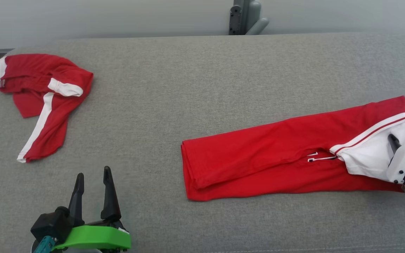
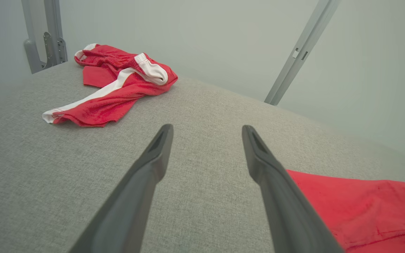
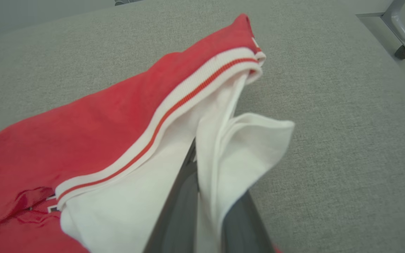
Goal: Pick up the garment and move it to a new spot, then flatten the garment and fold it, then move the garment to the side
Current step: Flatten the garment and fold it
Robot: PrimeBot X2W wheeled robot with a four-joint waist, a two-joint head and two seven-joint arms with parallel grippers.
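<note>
A folded red garment [image 1: 258,154] lies on the right of a grey padded table [image 1: 202,77]. The right gripper [image 1: 393,142] pinches its white sleeve [image 1: 367,158]. The left gripper [image 1: 93,172], near left, has its fingers spread and holds nothing. The cloth looks light and floppy, so the hems are probably the best places to grip.

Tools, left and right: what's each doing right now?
Left tool: open, empty.
Right tool: shut on the white part of the red garment.

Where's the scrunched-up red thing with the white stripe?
In the head view, the crumpled garment lies at the table's far left, beyond the left gripper and apart from the folded shirt.
</note>
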